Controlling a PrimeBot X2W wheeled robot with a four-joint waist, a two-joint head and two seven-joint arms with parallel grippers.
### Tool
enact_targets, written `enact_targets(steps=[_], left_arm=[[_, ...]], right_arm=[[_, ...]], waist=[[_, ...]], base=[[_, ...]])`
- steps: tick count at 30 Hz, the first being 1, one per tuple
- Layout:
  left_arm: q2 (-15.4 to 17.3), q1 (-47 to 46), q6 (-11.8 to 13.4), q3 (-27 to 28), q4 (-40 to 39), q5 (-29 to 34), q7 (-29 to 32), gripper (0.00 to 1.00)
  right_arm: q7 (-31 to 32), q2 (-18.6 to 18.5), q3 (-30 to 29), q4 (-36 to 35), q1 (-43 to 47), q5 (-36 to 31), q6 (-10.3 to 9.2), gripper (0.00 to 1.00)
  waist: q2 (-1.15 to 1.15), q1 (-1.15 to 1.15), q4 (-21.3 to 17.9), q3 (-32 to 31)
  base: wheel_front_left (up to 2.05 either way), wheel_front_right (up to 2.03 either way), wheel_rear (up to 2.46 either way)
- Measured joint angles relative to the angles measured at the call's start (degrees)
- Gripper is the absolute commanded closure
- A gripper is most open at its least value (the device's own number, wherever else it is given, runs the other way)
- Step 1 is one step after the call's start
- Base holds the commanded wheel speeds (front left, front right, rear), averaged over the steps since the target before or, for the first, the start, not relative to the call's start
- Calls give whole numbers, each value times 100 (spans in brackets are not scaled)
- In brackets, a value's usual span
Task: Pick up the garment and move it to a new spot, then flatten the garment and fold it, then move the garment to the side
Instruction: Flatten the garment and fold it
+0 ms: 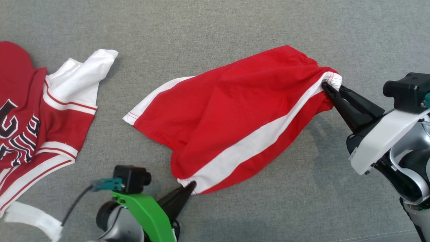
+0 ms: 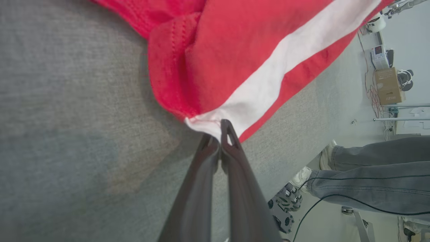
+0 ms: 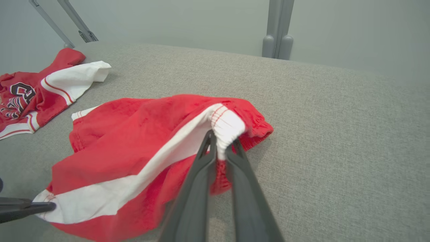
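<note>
Red shorts [image 1: 231,111] spread on grey tabletop [image 1: 235,23]. Left pincer [image 1: 190,186] clamped on white-striped hem corner; right pincer [image 1: 328,87] clamped on waistband. Jersey [image 1: 30,117] lies apart, left.

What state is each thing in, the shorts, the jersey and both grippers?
red shorts: unfolded, rumpled, held at both ends.
jersey: crumpled on the grey surface, untouched.
left gripper: shut on the shorts' leg hem.
right gripper: shut on the shorts' waistband.

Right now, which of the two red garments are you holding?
The shorts with the white side stripe, pinched by left gripper and right gripper; the lettered jersey lies apart, untouched.
</note>
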Motion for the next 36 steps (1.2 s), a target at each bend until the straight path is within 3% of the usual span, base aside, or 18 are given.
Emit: enact_targets(steps=[8, 11, 12, 15, 18, 22, 26, 30, 32, 36], left_arm=[[461, -223, -23, 503, -1677, -613, 501, 100], [714, -778, 88, 881, -2171, -905, 912, 100], [858, -1361, 216, 1184, -2351, -1134, 1171, 100], [1025, -2529, 517, 1631, -2145, -1492, 1577, 100], [1115, -3975, 810, 1894, -1429, -1692, 1858, 100], [1021, -5867, 1072, 1775, -134, -1560, 1927, 100], [760, -7503, 1073, 1545, 1276, -966, 1279, 100], [487, -8637, 712, 1379, 2576, -246, -94, 100], [352, -9160, 433, 1359, 2971, 5, -948, 100], [229, -9774, -32, 1230, 3747, 315, -2123, 100]], right_arm=[[-8, 41, -257, -235, -88, 236, 0, 100], [172, 216, -272, -458, -527, 654, 0, 100], [363, 325, -379, -490, -995, 906, 0, 100], [765, 467, -653, -263, -1793, 1194, -1, 100], [1195, 716, -960, 252, -2807, 1383, 0, 100], [1421, 1310, -1433, 1319, -4419, 965, -1, 100], [1032, 1916, -1588, 2483, -6062, -264, 0, 100], [10, 2201, -1806, 3642, -7303, -1237, 1, 100], [-649, 2220, -1970, 4091, -7912, -1304, 5, 100], [-1704, 2206, -1672, 4910, -8420, -1148, 4, 100]], waist=[[0, 0, 35, -57], [0, 0, 37, 7], [0, 0, 24, 81], [0, 0, 9, 225], [0, 0, 6, 432], [0, 1, 19, 761], [0, 1, 44, 1111], [0, 2, 68, 1399], [0, 2, 75, 1527], [0, 2, 85, 1786]], base=[[0, 0, 0], [0, 0, 0], [0, 0, 0], [0, 0, 0], [0, 0, 0], [0, 0, 0], [0, 0, 0], [0, 0, 0], [0, 0, 0], [0, 0, 0]])
